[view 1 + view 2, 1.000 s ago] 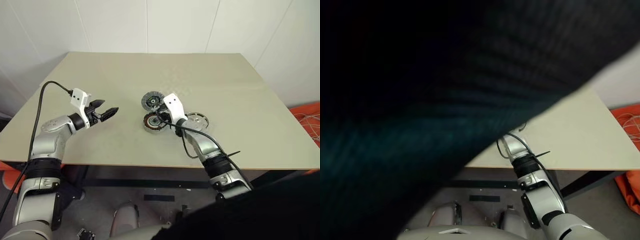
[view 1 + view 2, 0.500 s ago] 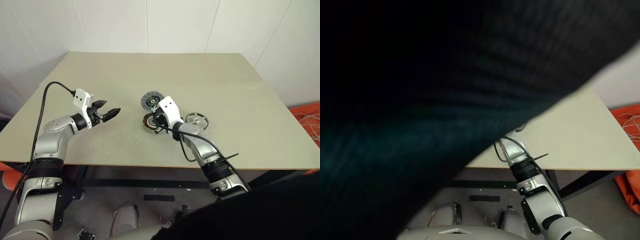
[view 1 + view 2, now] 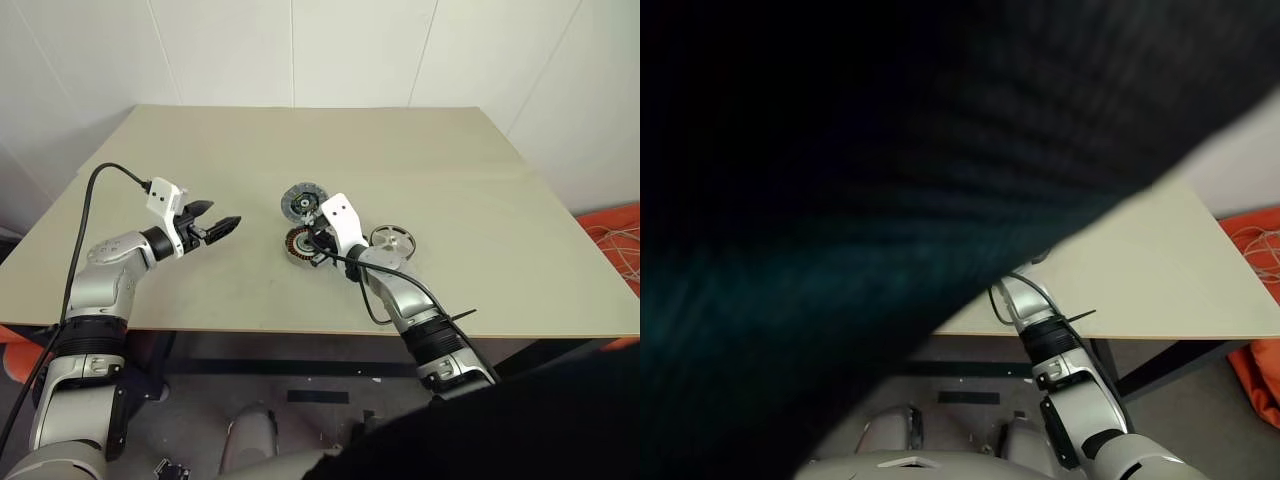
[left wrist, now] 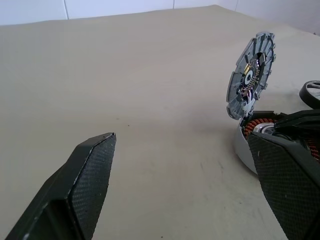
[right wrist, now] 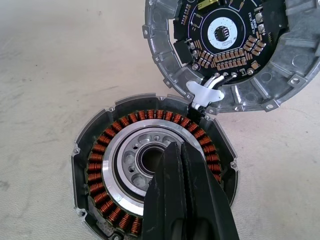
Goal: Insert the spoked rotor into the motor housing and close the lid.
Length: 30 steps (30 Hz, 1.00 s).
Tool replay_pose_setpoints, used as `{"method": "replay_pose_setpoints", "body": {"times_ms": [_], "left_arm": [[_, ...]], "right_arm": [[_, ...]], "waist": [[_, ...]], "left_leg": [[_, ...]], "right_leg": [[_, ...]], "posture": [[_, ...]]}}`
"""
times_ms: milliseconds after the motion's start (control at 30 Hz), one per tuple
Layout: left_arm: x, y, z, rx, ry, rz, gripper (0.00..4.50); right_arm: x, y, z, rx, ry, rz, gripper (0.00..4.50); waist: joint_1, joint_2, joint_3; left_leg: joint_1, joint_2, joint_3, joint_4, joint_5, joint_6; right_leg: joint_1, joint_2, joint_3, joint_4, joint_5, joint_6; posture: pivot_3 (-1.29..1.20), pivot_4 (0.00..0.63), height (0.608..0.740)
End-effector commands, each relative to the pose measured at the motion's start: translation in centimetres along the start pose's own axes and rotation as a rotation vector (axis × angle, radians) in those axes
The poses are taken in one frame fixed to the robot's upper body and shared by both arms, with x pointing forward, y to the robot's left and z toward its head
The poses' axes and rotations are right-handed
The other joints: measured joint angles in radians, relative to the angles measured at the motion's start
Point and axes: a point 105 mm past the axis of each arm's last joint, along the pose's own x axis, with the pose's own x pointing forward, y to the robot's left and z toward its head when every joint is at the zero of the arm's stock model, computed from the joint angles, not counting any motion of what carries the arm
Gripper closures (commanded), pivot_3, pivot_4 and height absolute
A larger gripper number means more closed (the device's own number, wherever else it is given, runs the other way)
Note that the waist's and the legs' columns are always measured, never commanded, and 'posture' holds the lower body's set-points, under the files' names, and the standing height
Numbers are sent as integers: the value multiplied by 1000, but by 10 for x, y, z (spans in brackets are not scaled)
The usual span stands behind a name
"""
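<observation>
Hovering shut over the open housing, rotor waiting aside.

Right gripper point(image 5: 182, 165), jaws closed and empty, hanging over motor housing point(image 5: 150, 170); left gripper point(image 3: 215, 228) open, idle. Rotor point(image 3: 392, 240) lying beside on counter point(image 3: 500, 220), lid point(image 3: 303, 201) propped behind: risking scraping coils or knocking lid shut.

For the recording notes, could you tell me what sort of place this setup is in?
Probably a plain indoor lab or test room: a bare beige table against white panelled walls, with motor parts laid out on it, namely the motor housing, its lid and the spoked rotor.
</observation>
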Motion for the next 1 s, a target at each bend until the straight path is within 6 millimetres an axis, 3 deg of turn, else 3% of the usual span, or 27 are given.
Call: {"method": "replay_pose_setpoints", "body": {"times_ms": [33, 167, 233, 300, 367, 433, 467, 500, 600, 633, 767, 833, 900, 1000], "left_arm": [[0, 2, 21, 55, -53, 2, 54], [5, -2, 21, 41, -62, -6, 54], [9, -4, 20, 22, -65, -3, 54], [13, -6, 18, 30, -68, 4, 54], [16, -8, 17, 42, -68, 6, 54], [17, -10, 17, 39, -71, 2, 54], [17, -10, 18, 37, -71, 0, 54], [17, -10, 18, 36, -72, -1, 54], [18, -10, 17, 32, -69, -6, 54], [19, -11, 17, 35, -69, -9, 54], [24, -13, 18, 47, -69, -21, 54], [24, -13, 18, 43, -70, -26, 54], [25, -13, 16, 38, -67, -29, 54], [26, -13, 14, 38, -64, -32, 54]], "right_arm": [[-3, -10, 9, -11, -23, -31, 4472], [-14, -33, 19, -9, -57, -105, 4472], [-22, -53, 26, 99, -101, -200, 4472], [-36, -83, 35, 254, -161, -411, 4472], [-55, -101, 40, 455, -202, -617, 4472], [-58, -82, 35, 718, -161, -551, 4472], [-52, -61, 36, 1014, -200, -392, 4472], [-54, -51, 39, 1121, -224, -313, 4472], [-68, -51, 54, 852, -195, -346, 4472], [-71, -52, 68, 771, -239, -331, 4472], [-75, -45, 87, 664, -334, -235, 4472], [-80, -56, 86, 498, -323, -269, 4472], [-86, -78, 70, 322, -260, -358, 4472], [-94, -96, 44, -24, -116, -421, 4299]], "waist": [[1, 0, 0], [3, 0, 0], [4, 0, 0], [4, 0, 0], [2, 0, 0], [-1, 0, 0], [-3, 0, 0], [1, 0, 0], [2, 1, 1], [-3, 2, 1], [1, 2, 1], [6, 1, 1], [17, 1, 1], [33, 1, 1]], "left_leg": [[0, 0, 0, 0, 0, 0], [-1, 0, 0, 0, 0, 0], [-2, -1, 0, 0, 0, 0], [-2, -1, 0, 0, 0, 0], [-3, 0, 0, 0, 0, 0], [-4, 0, 0, -1, 2, -3], [-5, 0, 1, -2, 2, -3], [-4, 0, 1, -2, 2, -3], [-4, 0, 1, -4, 1, -2], [-5, 1, 1, -4, 3, -5], [-5, 2, 0, -6, 7, -11], [-5, 2, 0, -7, 7, -12], [-5, -1, -1, -6, 7, -13], [-4, -2, -1, -5, 7, -12]], "right_leg": [[0, 0, 0, 0, 0, 0], [0, 0, 0, 0, 0, 0], [0, 0, 0, 0, 0, 0], [-1, 0, 0, 0, 0, 0], [-2, 0, 0, 0, 0, 0], [-6, 0, 0, 1, 0, 0], [-7, 1, 1, 2, 0, -1], [-7, 2, 1, 2, -1, -2], [-7, 1, 1, 1, -1, -1], [-8, 2, 1, 1, -1, -1], [-10, 4, 1, 2, -4, 4], [-10, 3, 1, 1, -5, 5], [-7, 1, 1, 0, -5, 7], [-4, -1, 1, -2, -3, 10]], "posture": [[0, 0, 740], [0, 0, 740], [0, 0, 740], [0, 0, 740], [0, 0, 740], [0, 0, 740], [0, 0, 740], [0, 0, 740], [0, 0, 740], [0, 0, 740], [0, 0, 740], [0, 0, 740], [0, 0, 740], [0, 0, 740]]}}
